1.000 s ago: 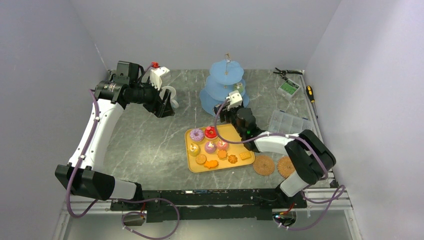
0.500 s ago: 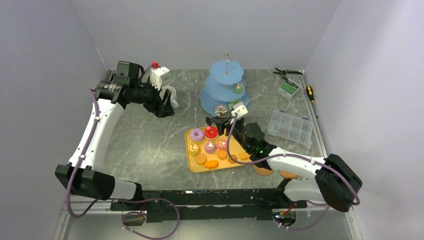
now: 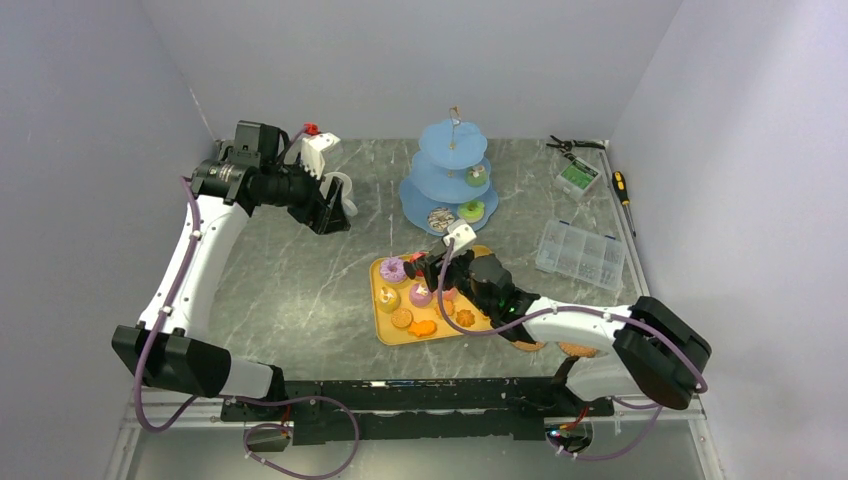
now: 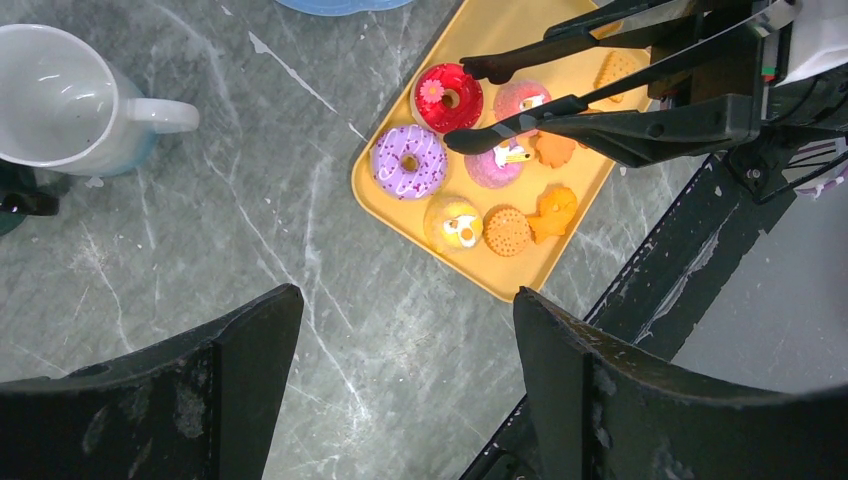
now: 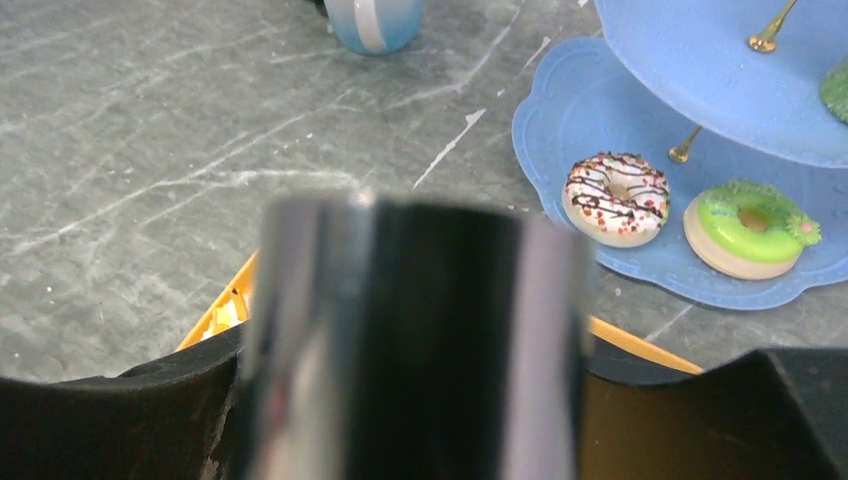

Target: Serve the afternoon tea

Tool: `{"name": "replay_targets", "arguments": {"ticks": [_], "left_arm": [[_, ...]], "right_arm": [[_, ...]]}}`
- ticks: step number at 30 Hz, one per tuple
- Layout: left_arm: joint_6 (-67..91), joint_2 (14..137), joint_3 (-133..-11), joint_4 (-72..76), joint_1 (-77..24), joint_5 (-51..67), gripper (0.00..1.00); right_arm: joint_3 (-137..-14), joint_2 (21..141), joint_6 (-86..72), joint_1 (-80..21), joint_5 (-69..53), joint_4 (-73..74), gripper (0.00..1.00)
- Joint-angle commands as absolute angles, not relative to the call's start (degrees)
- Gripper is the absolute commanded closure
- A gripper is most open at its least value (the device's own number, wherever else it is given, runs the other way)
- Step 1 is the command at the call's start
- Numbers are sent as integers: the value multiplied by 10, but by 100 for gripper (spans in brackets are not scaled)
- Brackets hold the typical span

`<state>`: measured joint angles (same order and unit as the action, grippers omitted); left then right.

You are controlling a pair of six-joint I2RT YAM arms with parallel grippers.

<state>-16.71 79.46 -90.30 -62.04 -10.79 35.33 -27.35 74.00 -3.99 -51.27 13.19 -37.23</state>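
Note:
The light-blue stand [image 3: 452, 160] carries a chocolate-striped white doughnut [image 5: 615, 197] and a green doughnut [image 5: 750, 225] on its lowest tier; another green piece [image 3: 476, 175] sits one tier up. Red [image 4: 447, 97] and purple [image 4: 408, 161] doughnuts, cupcakes and orange biscuits [image 4: 508, 230] lie on the yellow tray [image 4: 365, 187]. My right gripper [image 5: 420, 400] holds the black tongs [image 4: 560, 75], whose spread tips hover beside the red doughnut. My left gripper [image 4: 405, 300] is open and empty, high over bare table near the white mug [image 4: 60, 95]. The dark green mug is hidden.
Two woven coasters [image 3: 527, 330] lie right of the tray, partly under the right arm. A clear compartment box [image 3: 580, 255], a small green box [image 3: 577, 177], pliers [image 3: 572, 145] and a screwdriver [image 3: 622, 187] sit at the back right. Walls close in on three sides.
My right arm has drawn back from the stand's lowest tier and swung the tongs left over the tray. The green doughnut now shows on that tier. The left arm has not moved.

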Motion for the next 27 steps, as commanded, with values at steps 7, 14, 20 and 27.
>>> {"name": "replay_targets", "arguments": {"ticks": [7, 14, 20, 27], "left_arm": [[-162, 790, -924, -622, -105, 372, 17], [-163, 788, -920, -621, -105, 372, 17], [-160, 789, -919, -619, -105, 375, 17], [-156, 789, -921, -618, -105, 379, 17]], "right_arm": [[-277, 690, -41, -523, 128, -354, 36], [-238, 604, -56, -531, 169, -291, 36], [-211, 546, -63, -531, 203, -229, 37], [-205, 546, -63, -531, 213, -219, 37]]}}
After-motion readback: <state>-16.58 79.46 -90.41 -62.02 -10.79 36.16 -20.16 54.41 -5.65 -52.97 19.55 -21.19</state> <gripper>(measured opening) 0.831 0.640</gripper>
